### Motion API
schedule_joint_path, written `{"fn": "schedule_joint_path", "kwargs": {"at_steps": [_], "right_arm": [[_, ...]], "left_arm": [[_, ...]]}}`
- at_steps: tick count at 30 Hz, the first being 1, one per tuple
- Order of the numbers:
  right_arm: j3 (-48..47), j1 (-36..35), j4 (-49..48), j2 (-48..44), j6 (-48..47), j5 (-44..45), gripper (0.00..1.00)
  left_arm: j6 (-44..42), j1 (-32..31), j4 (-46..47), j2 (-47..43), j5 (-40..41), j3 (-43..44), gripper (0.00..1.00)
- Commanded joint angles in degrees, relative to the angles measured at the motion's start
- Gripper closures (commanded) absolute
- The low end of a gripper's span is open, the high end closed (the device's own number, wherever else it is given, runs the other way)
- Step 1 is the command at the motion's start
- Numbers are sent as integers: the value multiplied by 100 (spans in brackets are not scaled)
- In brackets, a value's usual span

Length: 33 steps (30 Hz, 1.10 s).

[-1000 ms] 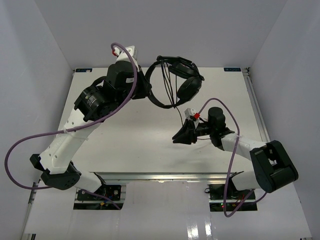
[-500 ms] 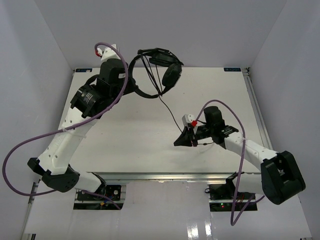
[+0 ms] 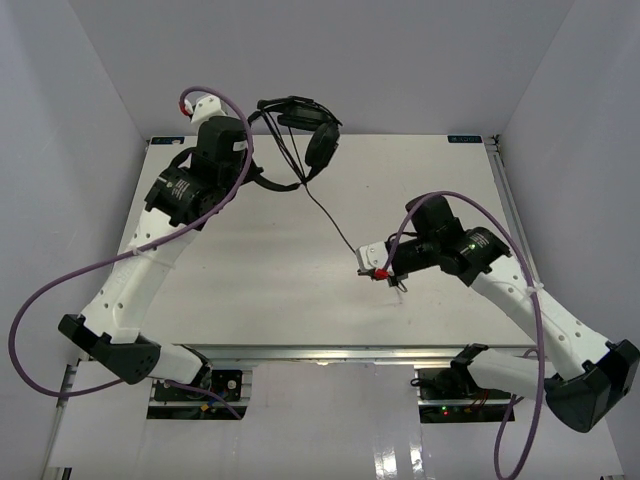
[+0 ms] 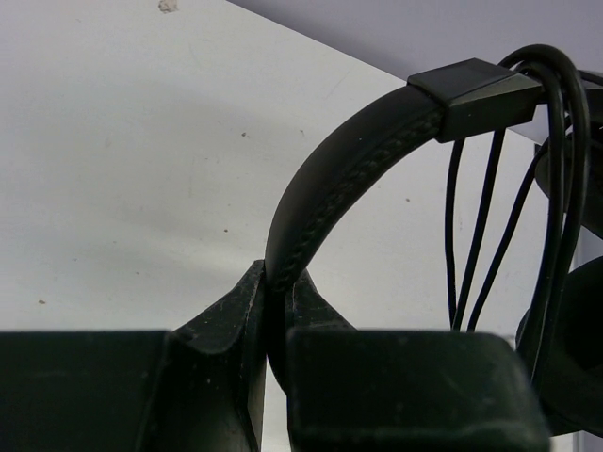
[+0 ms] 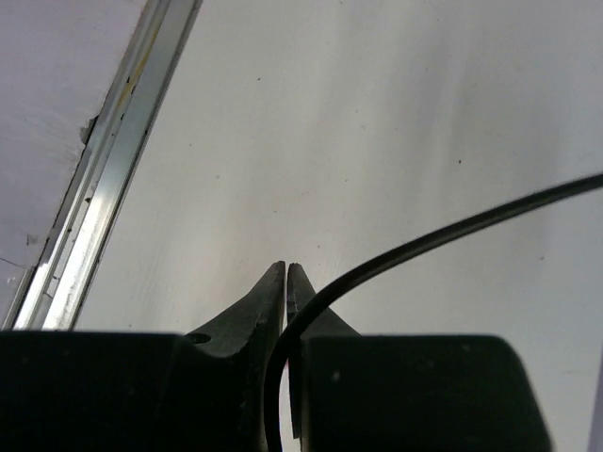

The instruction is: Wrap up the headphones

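Note:
The black headphones (image 3: 318, 143) hang in the air above the table's far edge. My left gripper (image 3: 258, 170) is shut on their headband (image 4: 325, 193), which rises from between the fingers (image 4: 236, 311). Several strands of cord (image 4: 480, 217) run across the headband next to an earcup (image 4: 570, 358). From the headphones the thin cord (image 3: 330, 218) runs straight down to my right gripper (image 3: 374, 270) over the table's middle. That gripper (image 5: 286, 269) is shut on the cord (image 5: 452, 235), which curves out to the right from between the fingers. A short end (image 3: 399, 286) dangles beside it.
The white table (image 3: 250, 290) is bounded by a metal rail (image 5: 113, 179) and white enclosure walls. Thick purple cables (image 3: 60, 290) loop off both arms; the right one arcs over that wrist (image 3: 440, 205).
The left arm has carried the headphones to the left and slightly down. The right gripper has closed on the cord and turned, its arm swinging out right, and the cord now runs straight.

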<state>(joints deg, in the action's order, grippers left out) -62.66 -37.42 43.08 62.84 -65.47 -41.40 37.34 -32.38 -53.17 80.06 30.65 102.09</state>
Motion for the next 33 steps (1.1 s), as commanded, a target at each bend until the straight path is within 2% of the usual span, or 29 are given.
{"fn": "schedule_joint_path", "kwargs": {"at_steps": [1,6,13,20,26,33], "right_arm": [[-691,-315,668,-134,-461,1125,91],[-1626,-690,928,49,-564,1933,91],[-2110,-1464,900,249,-532,3229,90],[-2343,-1646,139,463,-542,4370,89],[-2499,-1657,-331,749,-616,4842,90],[-2598,-1698,-729,1093,-782,5001,90]], "left_arm": [[1,90,480,-174,195,-287,100],[-42,135,725,-237,162,-778,100],[-99,135,913,-145,-105,-1338,100],[-631,135,1140,-311,-702,-2262,100],[-1084,135,1517,-758,-1351,-3191,100],[-1828,65,1629,-816,-2584,-3484,100]]}}
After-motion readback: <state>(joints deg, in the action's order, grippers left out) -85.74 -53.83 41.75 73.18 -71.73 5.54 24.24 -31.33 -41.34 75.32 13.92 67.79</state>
